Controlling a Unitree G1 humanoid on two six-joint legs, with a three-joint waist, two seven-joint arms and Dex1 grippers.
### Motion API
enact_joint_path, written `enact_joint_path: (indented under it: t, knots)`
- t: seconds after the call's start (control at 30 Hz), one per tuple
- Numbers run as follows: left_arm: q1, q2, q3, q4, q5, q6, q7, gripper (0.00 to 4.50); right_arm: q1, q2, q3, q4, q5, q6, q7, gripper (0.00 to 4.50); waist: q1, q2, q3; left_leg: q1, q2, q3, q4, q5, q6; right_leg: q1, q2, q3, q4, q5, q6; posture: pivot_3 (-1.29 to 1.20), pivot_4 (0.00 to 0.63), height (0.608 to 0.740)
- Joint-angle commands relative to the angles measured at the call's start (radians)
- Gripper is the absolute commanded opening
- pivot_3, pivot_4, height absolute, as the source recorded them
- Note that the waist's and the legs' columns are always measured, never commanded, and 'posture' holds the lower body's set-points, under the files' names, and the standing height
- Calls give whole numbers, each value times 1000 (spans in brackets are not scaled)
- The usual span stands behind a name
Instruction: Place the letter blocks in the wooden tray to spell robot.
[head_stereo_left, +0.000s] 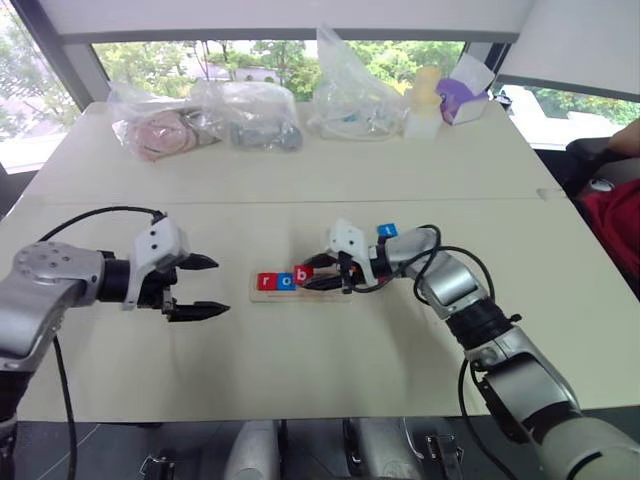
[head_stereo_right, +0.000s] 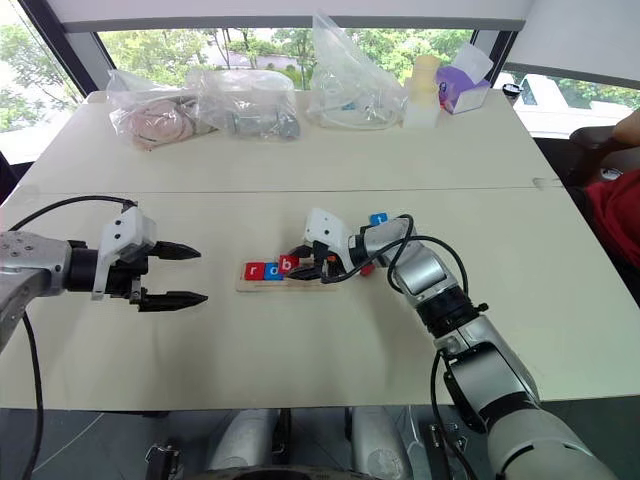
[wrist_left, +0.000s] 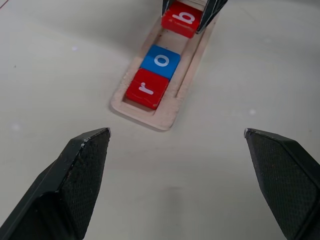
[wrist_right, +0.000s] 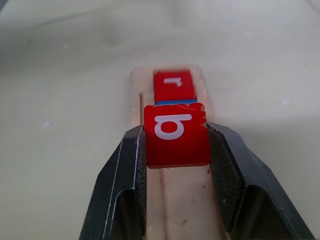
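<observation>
Glossy red plastic b tile (wrist_right: 176, 135), pale raw wooden tray (wrist_left: 172, 107), matt textured black hand pads (wrist_right: 226, 170).

White lowercase letters read "r" on a red square tile (wrist_left: 147, 88), "o" on a blue square tile (wrist_left: 161, 61), and "b" on another red tile (wrist_right: 176, 134).

Bright daylight from the far windows (head_stereo_left: 270, 60) evenly lights the table (head_stereo_left: 300, 380); shadows soft, wrist close-ups slightly blurred

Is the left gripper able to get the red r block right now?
Probably yes. The left gripper is open, aimed at the wooden tray's near end where the r block sits, with bare table between.
</observation>
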Motion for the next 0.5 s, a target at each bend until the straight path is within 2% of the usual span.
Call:
enact_joint_path:
  t: [0.03,0.5]
  knots:
    - [8,2,46,-30,-17,4,15,4500,-29,14,-10,-3,-8,-18,17,1148,-1,0,0,0,0,0,0,0,0,0,0,0,0,0,0,0,150,735]
    - [10,-3,23,-37,-12,1,37,4500,-40,55,-15,85,-63,-86,5,1148,-2,0,0,0,0,0,0,0,0,0,1,0,0,0,0,0,150,735]
